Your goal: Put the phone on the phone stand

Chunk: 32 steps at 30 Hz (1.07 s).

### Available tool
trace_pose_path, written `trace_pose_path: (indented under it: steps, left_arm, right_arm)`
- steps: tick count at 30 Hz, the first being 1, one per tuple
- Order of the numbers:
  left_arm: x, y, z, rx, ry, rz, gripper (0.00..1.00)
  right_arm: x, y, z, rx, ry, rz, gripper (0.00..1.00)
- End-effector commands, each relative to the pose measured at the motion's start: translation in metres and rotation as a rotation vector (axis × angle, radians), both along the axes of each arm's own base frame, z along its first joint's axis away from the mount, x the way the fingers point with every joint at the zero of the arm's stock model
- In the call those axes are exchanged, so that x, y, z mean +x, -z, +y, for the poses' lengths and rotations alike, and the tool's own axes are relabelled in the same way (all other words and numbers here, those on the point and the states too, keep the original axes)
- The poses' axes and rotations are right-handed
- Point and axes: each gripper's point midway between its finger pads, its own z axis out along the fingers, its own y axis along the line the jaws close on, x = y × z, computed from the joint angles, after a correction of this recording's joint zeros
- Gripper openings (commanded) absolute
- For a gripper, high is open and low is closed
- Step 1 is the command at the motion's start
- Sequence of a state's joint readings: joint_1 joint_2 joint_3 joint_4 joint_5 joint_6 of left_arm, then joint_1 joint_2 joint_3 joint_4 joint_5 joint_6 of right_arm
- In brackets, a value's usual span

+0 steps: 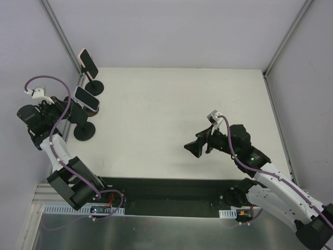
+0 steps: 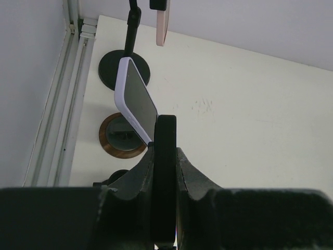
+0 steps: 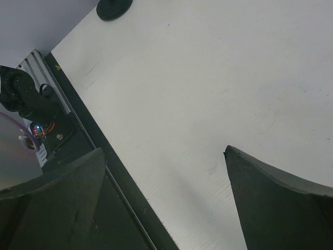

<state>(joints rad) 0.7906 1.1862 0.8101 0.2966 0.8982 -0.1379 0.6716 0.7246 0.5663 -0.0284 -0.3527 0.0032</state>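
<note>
Presently my left hand (image 1: pixel 74 112) (image 2: pixel 165 151) sits at the upper left of the overhead view, hard by the edge of the white counter (image 1: pixel 182 104). Its fingers are drawn close together, clamped on a black rounded slab (image 2: pixel 165 172) that stands upright between them. Whether that slab belongs to a stand I cannot tell.

The lilac-cased phone with a dark screen (image 1: pixel 86 98) (image 2: pixel 134 99) is just beside that hand, tilted with its screen facing up. In my left wrist view its lower end meets the top of the slab. Overhead, the phone is above a brown-rimmed round base (image 1: pixel 84 131), which rests on the counter near the left edge. Under the phone, the wrist view shows a brown-rimmed round disc (image 2: pixel 120 138) lying flat on the counter; it is the same base.

Further up the frame stands a black stand (image 1: pixel 94 87) (image 2: pixel 108 70). Its thin pole (image 2: pixel 131 28) rises to a pink-edged phone (image 1: pixel 88 61) (image 2: pixel 162 26) that is already seated on it.

My right hand (image 1: pixel 195 148) (image 3: pixel 164 153) is well apart from all this, at the centre right of the overhead view, above bare counter. Its fingers (image 3: pixel 62 198) are spread wide with nothing between them, and only the counter surface shows in the gap.
</note>
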Motion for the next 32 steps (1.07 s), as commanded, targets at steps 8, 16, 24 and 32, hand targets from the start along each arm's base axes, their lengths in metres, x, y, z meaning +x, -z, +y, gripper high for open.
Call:
trace_pose_path:
  steps: [8, 16, 24, 32]
  left_arm:
    - [0.000, -0.027, -0.006, 0.145, -0.050, -0.057, 0.43]
    - [-0.006, -0.049, -0.008, 0.143, -0.148, -0.098, 0.98]
    - [-0.017, -0.123, -0.049, 0.204, -0.181, -0.195, 0.97]
    - [-0.019, -0.190, -0.227, 0.217, 0.381, -0.362, 0.97]
  right_arm:
    - [0.005, -0.009, 0.000, 0.005, -0.001, -0.042, 1.00]
    - [0.025, -0.008, -0.022, -0.057, 0.177, -0.045, 1.00]
    - [0.055, -0.008, -0.091, -0.179, 0.572, -0.092, 1.00]
    - [0.049, -0.061, -0.143, -0.126, 0.770, -0.269, 1.00]
